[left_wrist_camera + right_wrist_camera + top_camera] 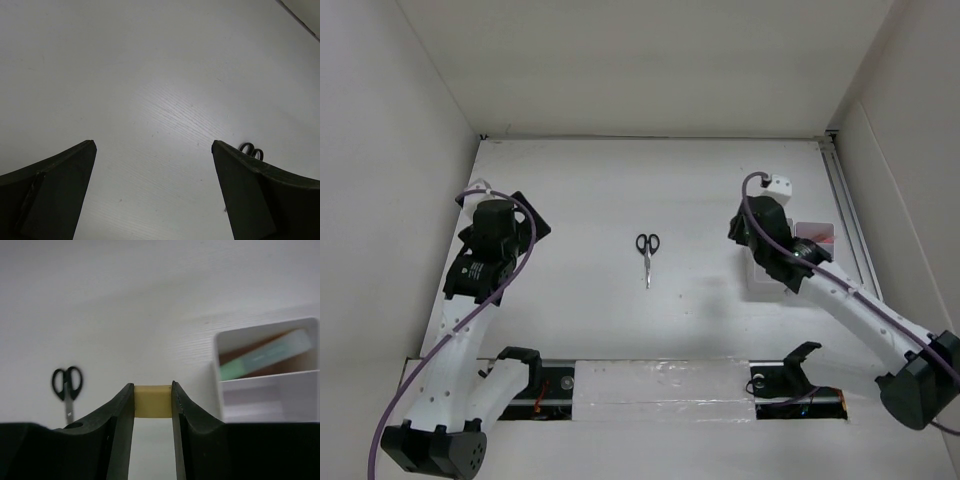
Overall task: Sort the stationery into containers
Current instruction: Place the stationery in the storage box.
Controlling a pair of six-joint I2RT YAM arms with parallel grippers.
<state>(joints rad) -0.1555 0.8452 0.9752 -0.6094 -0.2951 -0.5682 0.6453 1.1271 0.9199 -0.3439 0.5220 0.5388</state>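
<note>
Black-handled scissors (647, 256) lie closed at the table's middle; they also show in the right wrist view (67, 387), and their handles peek past my left finger (251, 150). My right gripper (153, 390) is shut on a small yellow eraser (152, 401) and holds it above the table, just left of the translucent-white bins (267, 385). In the top view the right gripper (757, 232) hovers by the bins (817, 236). One bin holds a green marker (260, 356). My left gripper (152, 150) is open and empty over bare table at the left (525, 225).
White walls enclose the table on the left, back and right. A metal rail (850, 225) runs along the right edge beside the bins. A taped strip with cables (660, 385) crosses the near edge between the arm bases.
</note>
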